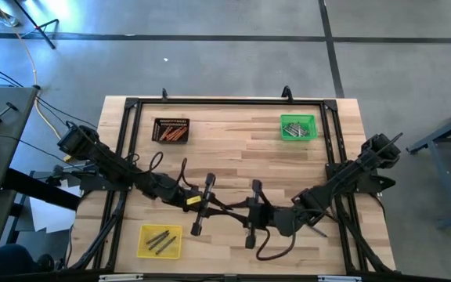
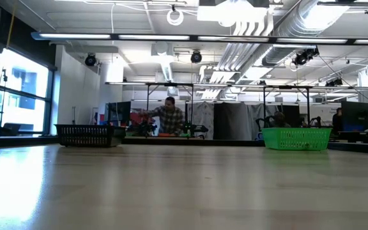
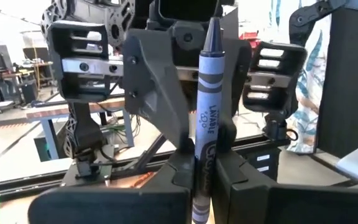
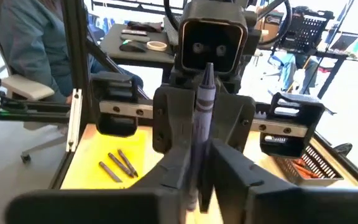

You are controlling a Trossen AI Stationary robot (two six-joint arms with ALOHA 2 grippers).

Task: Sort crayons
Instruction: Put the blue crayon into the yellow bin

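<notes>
A blue-purple crayon stands upright, tip up, in mid-air above the table's near middle, between my two grippers, which face each other. My left gripper comes from the table's left and is shut on the crayon's lower part. My right gripper comes from the right. Its fingers stand a little apart on either side of the same crayon, with a narrow gap. The high view does not show the crayon itself. My left gripper pinches the crayon's lower part between its two fingers. The fingers come level from the table's left and lie across the crayon. The crayon stands upright and clear of the table, with most of its length and its tip above the fingers and a short end below them.
A dark tray of orange-red crayons stands far left, a green tray of grey ones far right, and a yellow tray with several crayons near left. A black frame rims the table. A person sits beyond the table.
</notes>
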